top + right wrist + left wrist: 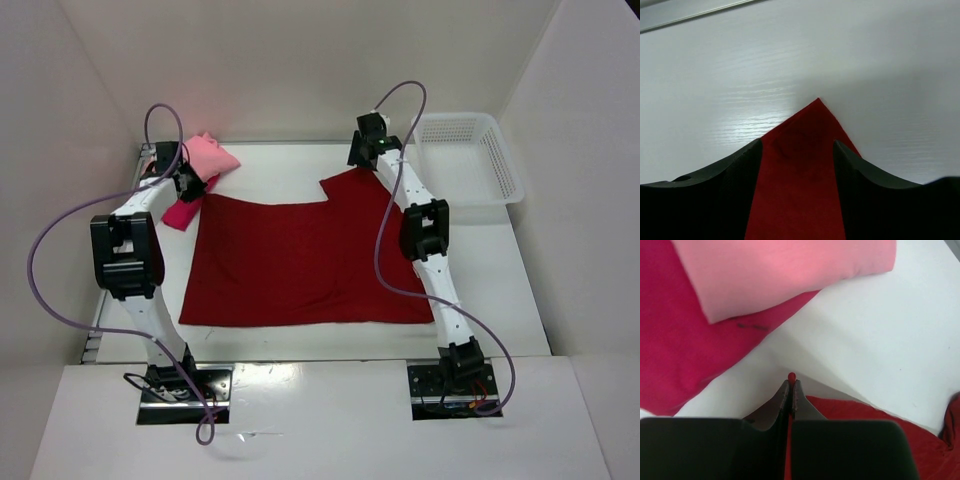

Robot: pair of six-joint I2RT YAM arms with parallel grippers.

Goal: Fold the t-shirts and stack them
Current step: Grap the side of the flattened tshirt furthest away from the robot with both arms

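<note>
On the counter [500, 290] the maroon t-shirt [300, 265] lies spread flat. The left end effector [791, 384] is pinched tight on its far left edge; the right end effector [797, 145] stands wide astride its far right corner. Far left, the pink t-shirt [212, 155] rests on the crimson-magenta t-shirt [182, 213].

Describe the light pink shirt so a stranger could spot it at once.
At the white table's far left corner, the light pink shirt lies folded on a crimson shirt. It is the palest cloth, smaller than the spread dark red shirt.
</note>
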